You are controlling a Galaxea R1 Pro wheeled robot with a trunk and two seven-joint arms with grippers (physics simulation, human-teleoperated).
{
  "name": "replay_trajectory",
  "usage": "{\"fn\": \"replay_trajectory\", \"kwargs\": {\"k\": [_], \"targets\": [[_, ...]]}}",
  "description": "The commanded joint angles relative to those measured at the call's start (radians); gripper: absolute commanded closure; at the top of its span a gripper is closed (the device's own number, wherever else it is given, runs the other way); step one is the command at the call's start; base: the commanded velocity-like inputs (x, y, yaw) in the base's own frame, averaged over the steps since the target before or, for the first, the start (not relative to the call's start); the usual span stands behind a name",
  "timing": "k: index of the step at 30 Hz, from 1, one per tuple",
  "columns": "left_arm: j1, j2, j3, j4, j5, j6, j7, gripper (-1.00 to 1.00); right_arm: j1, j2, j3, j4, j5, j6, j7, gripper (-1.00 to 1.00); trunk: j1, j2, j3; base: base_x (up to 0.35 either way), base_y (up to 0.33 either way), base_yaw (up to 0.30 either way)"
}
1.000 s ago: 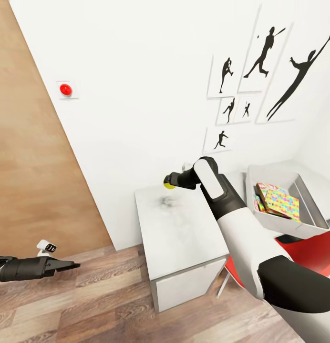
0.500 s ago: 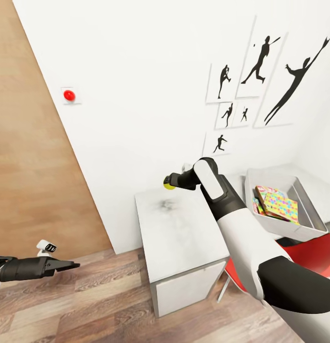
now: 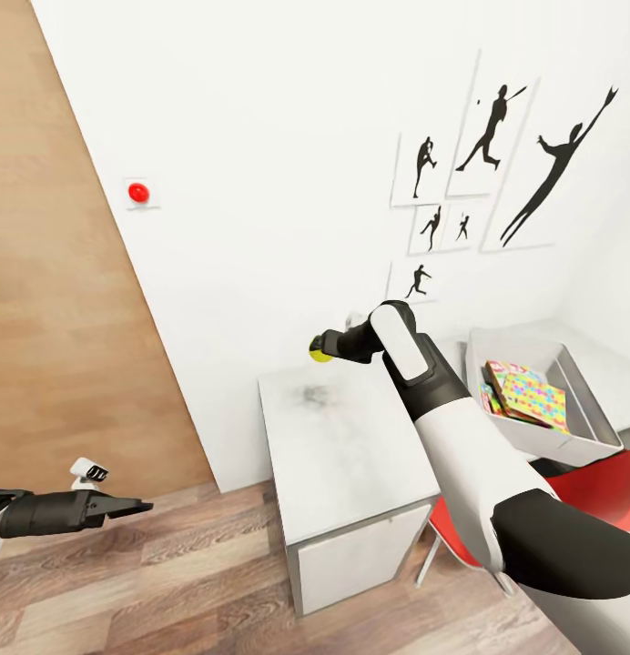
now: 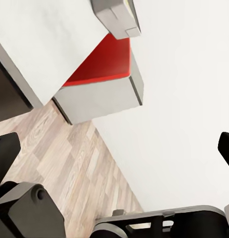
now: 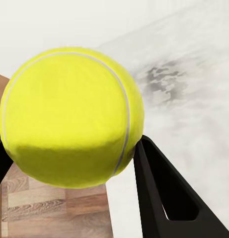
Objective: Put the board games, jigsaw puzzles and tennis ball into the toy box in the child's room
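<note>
Right claw (image 3: 320, 349): clenched on the tennis ball (image 3: 320, 352), held above the far end of the bench (image 3: 338, 455), close to the white wall.
Right wrist view: the tennis ball (image 5: 72, 116) bulks large with its white seam showing, one black finger (image 5: 164, 198) pressed against its side; mottled bench top (image 5: 193, 99) lies behind.
Left claw (image 3: 133, 508): low at 8 o'clock in the head view, over the wood-plank floor (image 3: 169, 582); its fingers look drawn together there, while the left wrist view shows dark tips far apart at the edges, so I cannot tell.
Toy box (image 3: 595, 423): on the bench at 3 o'clock, holding a jigsaw puzzle (image 3: 535, 400).
Red chair (image 3: 597, 496): beside the bench, below the toy box.
Left wrist view: red chair seat (image 4: 102, 64) under the bench edge.
</note>
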State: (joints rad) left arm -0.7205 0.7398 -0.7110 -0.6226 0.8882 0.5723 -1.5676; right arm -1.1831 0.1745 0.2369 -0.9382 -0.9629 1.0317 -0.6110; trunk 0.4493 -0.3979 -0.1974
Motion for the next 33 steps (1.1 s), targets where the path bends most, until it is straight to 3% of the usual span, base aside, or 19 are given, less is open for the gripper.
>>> {"fn": "replay_trajectory", "kwargs": {"k": [1, 33], "targets": [[-0.002, 0.001, -0.007, 0.000, 0.006, 0.011, -0.003, -1.00, -0.001, 0.000, 0.001, -0.001, -0.012, 0.001, -0.014, 1.00, 0.001, -0.002, 0.000, 0.000, 0.000, 0.000], [-0.002, 0.001, -0.008, 0.000, 0.006, 0.009, -0.003, -1.00, -0.001, 0.000, 0.002, 0.004, -0.013, -0.001, -0.013, 1.00, 0.001, -0.002, 0.053, 0.000, 0.000, 0.000]]}}
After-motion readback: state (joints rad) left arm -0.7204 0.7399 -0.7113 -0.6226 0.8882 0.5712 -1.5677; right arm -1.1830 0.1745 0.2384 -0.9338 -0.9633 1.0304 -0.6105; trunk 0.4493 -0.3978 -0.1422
